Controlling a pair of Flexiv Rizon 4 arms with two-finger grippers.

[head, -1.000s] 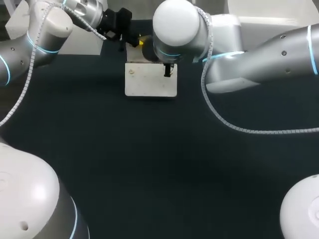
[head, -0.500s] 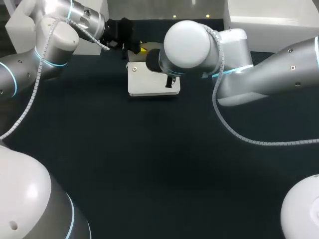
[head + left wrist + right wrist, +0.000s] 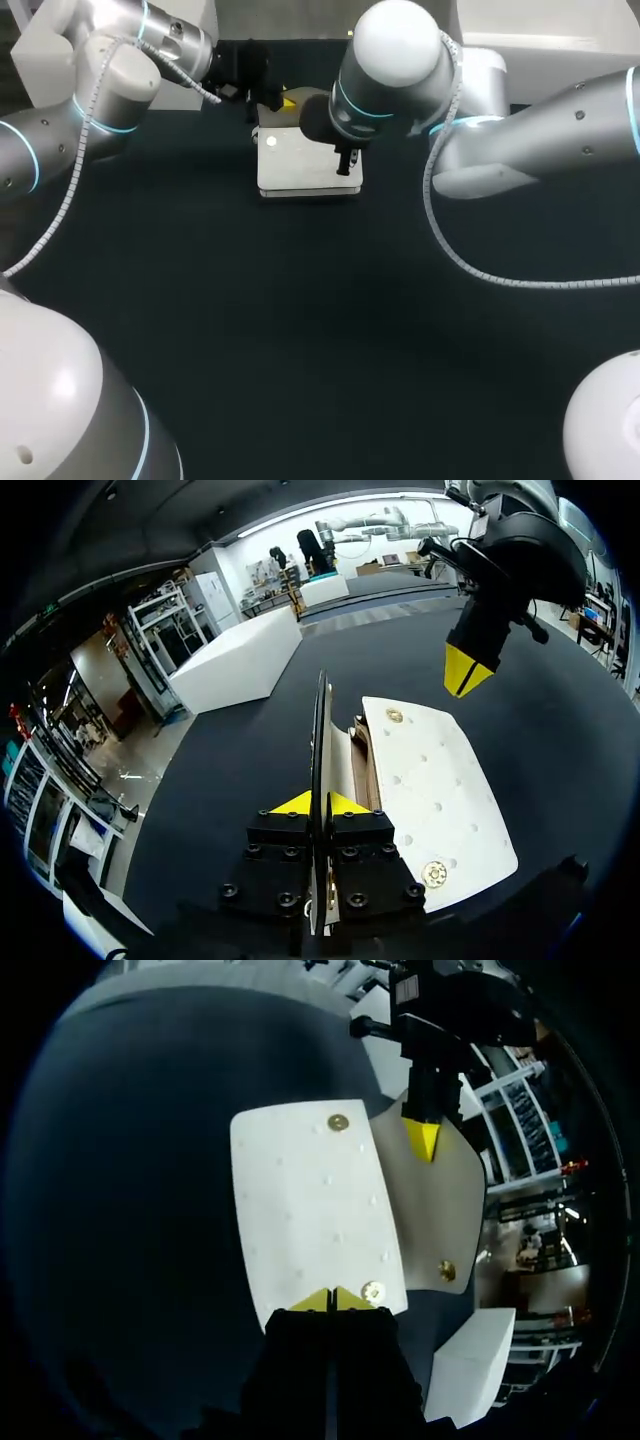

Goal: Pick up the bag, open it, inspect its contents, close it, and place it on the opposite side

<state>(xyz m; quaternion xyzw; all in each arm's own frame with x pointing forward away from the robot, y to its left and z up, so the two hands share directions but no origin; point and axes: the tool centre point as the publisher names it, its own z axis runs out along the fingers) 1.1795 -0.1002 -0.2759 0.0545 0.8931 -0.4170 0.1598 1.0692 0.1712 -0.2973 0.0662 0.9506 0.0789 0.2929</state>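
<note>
Black table covering (image 3: 300, 330) nearest, dark across the whole near half. Beyond it, at the far middle, flat white rectangular bag with brass snap buttons (image 3: 300, 168), held up above the table by the left gripper with its flap lifted. On the bag's right part, right gripper (image 3: 331, 1300), pointing down from the silver right arm (image 3: 540, 130). Yellow tips pressed together at the edge of the white panel (image 3: 320, 1210), just beside one brass snap (image 3: 373, 1290); cannot tell if pinching the panel or merely meeting at its rim. Farther off, at the bag's far side toward the left, left gripper (image 3: 321, 803) on the silver left arm (image 3: 90, 120). Fingers pinching the beige-lined flap (image 3: 440, 1200) from both sides, flap raised on edge off the bag's body. Pale inner face of that flap turned toward the right gripper, a second snap (image 3: 447, 1271) near its corner. Both grippers near each other over the bag, not touching.
</note>
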